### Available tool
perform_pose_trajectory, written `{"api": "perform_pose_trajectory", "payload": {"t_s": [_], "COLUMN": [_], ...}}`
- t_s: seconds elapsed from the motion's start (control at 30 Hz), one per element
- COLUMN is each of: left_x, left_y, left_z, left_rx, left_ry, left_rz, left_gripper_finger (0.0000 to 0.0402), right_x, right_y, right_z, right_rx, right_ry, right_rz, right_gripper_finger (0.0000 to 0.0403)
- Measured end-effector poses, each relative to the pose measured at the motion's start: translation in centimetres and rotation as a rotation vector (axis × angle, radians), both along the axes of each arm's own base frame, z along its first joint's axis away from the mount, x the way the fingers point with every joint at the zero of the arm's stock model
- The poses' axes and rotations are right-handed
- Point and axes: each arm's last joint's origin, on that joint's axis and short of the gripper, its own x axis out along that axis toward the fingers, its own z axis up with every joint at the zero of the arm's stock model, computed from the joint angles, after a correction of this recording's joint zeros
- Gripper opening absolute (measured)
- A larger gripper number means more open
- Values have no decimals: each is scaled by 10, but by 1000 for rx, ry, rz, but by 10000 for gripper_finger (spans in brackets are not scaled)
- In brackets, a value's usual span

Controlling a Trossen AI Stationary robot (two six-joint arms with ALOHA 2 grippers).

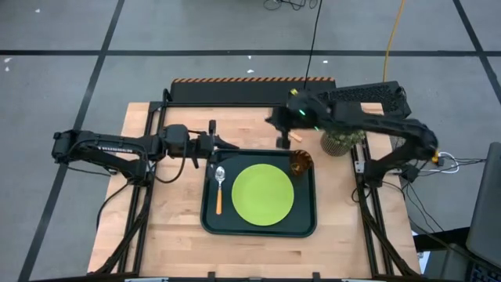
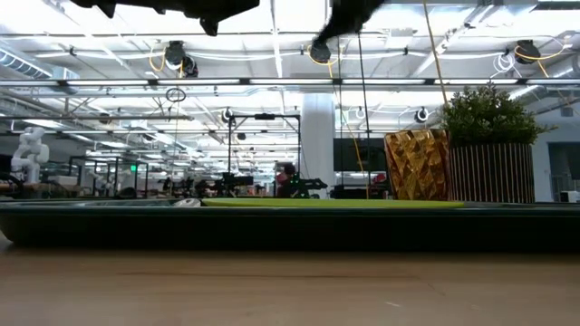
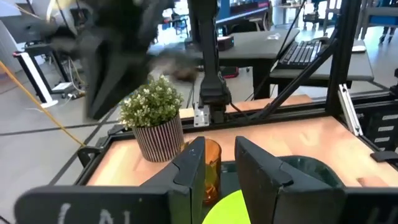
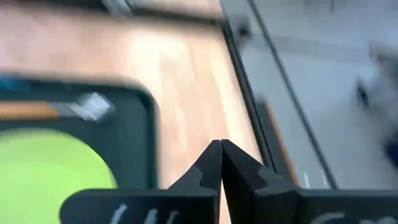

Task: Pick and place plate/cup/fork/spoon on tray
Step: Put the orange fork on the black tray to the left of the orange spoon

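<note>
Lengthwise on tray (image 1: 210, 223), spoon (image 1: 219, 189), bowl rearward; right claw (image 1: 282, 144) shut, empty.

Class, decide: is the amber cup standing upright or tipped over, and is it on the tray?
Upright and on the tray. The cup stands with vertical sides in the low view; from above, its round mouth sits in the tray's corner beside the plate.

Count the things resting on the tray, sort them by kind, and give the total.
plate: 1
cup: 1
spoon: 1
Total on the tray: 3
</note>
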Motion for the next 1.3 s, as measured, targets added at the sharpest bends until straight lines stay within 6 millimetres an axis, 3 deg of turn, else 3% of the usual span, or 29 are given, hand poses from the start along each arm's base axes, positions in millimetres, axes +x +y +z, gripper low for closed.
{"api": "perform_pose_trajectory", "payload": {"t_s": [0.27, 0.53, 0.73, 1.03, 1.3], "left_x": [-1, -5, -7, -7, -7], "left_y": [1, 3, 3, 7, 7], "left_z": [-9, -11, -12, -13, -14], "left_rx": [45, 55, 57, 55, 28], "left_ry": [99, 138, 157, 162, 173], "left_rz": [40, 81, 83, 101, 104], "left_gripper_finger": [90, 90, 90, 90, 90], "right_x": [6, 3, -3, 4, 12], "right_y": [-74, -119, -135, -141, -140], "right_z": [-70, -118, -148, -163, -183], "right_rx": [288, 418, 500, 493, 480], "right_ry": [271, 392, 514, 522, 569], "right_rz": [-193, -312, -359, -375, -396], "right_gripper_finger": [0, 1, 38, 131, 142]}}
